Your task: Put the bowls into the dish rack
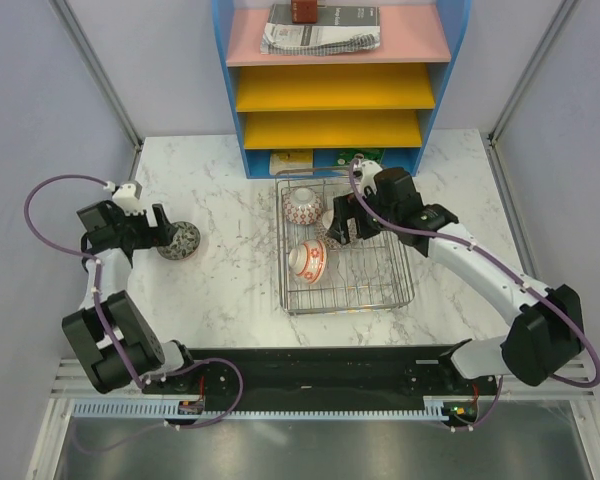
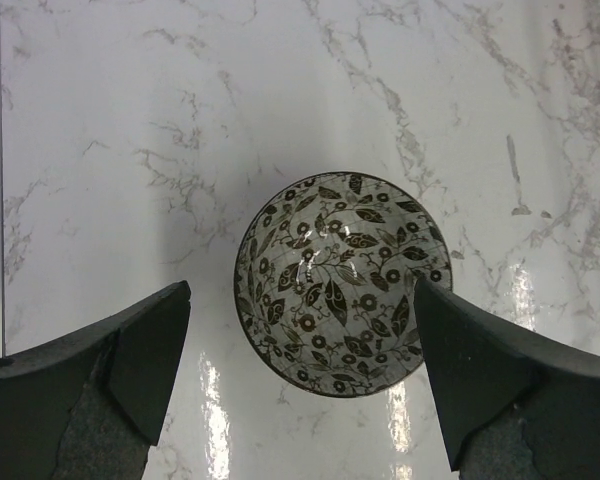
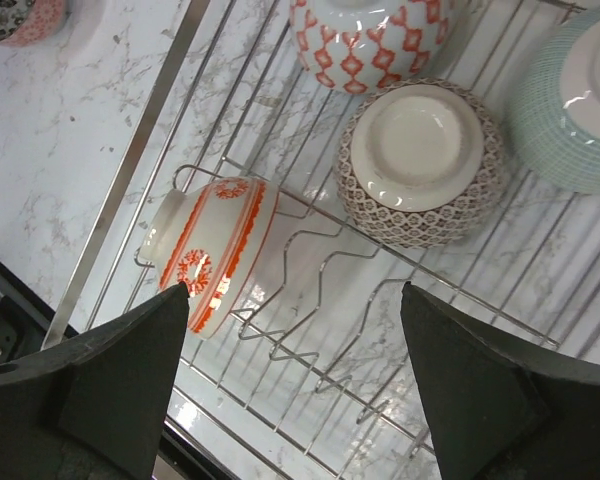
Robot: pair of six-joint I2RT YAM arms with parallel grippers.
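Four bowls (image 1: 308, 258) are sitting in the dish rack (image 1: 348, 306), centre frame; the left gripper (image 2: 302, 290) is hovering, spread to straddle the grey-brown bowl (image 1: 180, 241) at left; the right gripper (image 3: 292, 290) is hanging spread above the rack.

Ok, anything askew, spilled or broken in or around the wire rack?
Nothing spilled or broken. In the chrome wire dish rack, the white ceramic bowl with red bands lies tipped on its side, and the dark-patterned bowl beside it sits upside down, foot up. The grey leaf-patterned bowl is outside it, on the marble table.
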